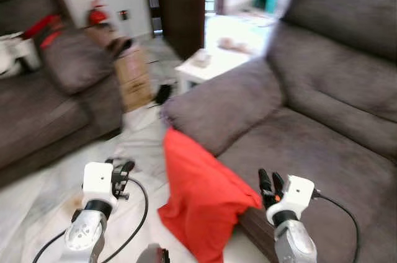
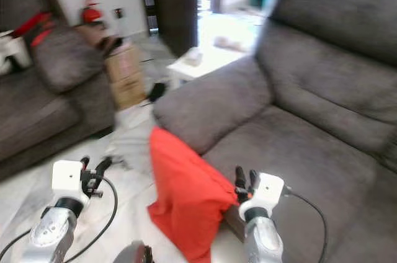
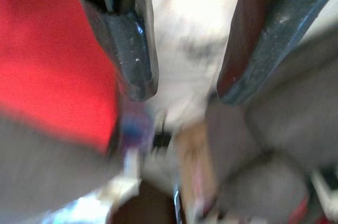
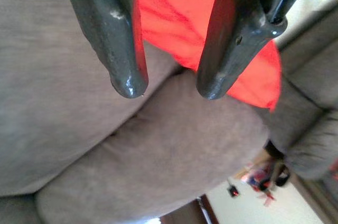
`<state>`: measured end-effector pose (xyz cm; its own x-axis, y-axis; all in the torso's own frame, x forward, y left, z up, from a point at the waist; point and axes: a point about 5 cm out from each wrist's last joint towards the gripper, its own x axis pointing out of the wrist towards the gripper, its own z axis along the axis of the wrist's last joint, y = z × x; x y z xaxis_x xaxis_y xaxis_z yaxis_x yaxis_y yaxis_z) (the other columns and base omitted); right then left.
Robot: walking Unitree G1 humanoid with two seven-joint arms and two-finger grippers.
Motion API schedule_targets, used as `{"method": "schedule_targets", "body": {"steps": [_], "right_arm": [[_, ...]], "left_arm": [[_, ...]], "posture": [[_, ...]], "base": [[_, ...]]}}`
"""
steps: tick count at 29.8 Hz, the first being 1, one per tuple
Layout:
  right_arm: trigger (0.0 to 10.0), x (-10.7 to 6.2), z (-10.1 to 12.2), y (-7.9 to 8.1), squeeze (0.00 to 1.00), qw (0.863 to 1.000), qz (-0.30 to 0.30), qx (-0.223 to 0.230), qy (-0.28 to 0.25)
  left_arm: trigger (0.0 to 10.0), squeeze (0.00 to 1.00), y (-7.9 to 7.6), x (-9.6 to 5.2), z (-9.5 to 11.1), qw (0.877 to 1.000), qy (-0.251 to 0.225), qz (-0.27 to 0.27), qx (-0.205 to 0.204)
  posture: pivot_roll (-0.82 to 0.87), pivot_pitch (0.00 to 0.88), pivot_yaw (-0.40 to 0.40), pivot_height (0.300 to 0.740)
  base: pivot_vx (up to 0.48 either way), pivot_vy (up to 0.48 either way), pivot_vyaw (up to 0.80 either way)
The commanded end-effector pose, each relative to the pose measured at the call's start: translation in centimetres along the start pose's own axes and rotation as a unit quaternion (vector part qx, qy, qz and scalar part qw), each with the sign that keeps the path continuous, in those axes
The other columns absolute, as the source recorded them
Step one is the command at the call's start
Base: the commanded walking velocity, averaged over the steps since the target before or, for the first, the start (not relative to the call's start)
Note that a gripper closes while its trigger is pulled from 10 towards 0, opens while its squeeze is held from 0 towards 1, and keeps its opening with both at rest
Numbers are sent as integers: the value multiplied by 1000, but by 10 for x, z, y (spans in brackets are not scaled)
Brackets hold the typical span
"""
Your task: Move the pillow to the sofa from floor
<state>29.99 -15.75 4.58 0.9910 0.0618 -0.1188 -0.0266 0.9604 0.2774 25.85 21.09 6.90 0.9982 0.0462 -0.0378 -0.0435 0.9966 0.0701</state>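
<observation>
A red pillow (image 1: pixel 201 195) stands on the floor, leaning against the front corner of the grey sofa (image 1: pixel 310 145). My right gripper (image 1: pixel 271 183) is over the sofa's seat edge, just right of the pillow's corner, fingers open with nothing between them. In the right wrist view the open fingers (image 4: pixel 124 55) frame the red pillow (image 4: pixel 185 18) and grey sofa cushion (image 4: pixel 158 145). My left gripper (image 1: pixel 123 171) hangs over the white floor to the pillow's left, open and empty. The left wrist view shows its fingers (image 3: pixel 132 49) apart, with the pillow (image 3: pixel 58 55) beside them.
A second grey sofa (image 1: pixel 43 102) with a grey cushion stands at the left. A cardboard box (image 1: pixel 133 74) sits beside it, and a white low table (image 1: pixel 211 64) stands behind the near sofa's arm. White marble floor (image 1: pixel 37 207) lies between the sofas. The picture is blurred.
</observation>
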Motion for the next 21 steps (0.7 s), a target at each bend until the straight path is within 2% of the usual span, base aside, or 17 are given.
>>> {"method": "schedule_targets", "body": {"steps": [1,3,5,21], "right_arm": [[10000,-3,-8,1,0,1000,-1,5,21],[10000,-2,-7,2,0,1000,0,7,19],[10000,-2,-2,3,0,1000,5,9,-5],[10000,0,-4,7,0,1000,21,11,6]], "left_arm": [[10000,0,0,4,4,1000,-6,-1,2],[10000,0,0,4,5,1000,-6,-1,0],[10000,0,0,3,4,1000,-6,0,1],[10000,0,-4,2,5,1000,-16,-6,-14]], "posture": [[42,143,24,653],[42,143,24,643],[41,140,22,633],[44,112,20,633]], "base": [[0,0,0],[0,0,0],[0,0,0],[0,0,0]]}}
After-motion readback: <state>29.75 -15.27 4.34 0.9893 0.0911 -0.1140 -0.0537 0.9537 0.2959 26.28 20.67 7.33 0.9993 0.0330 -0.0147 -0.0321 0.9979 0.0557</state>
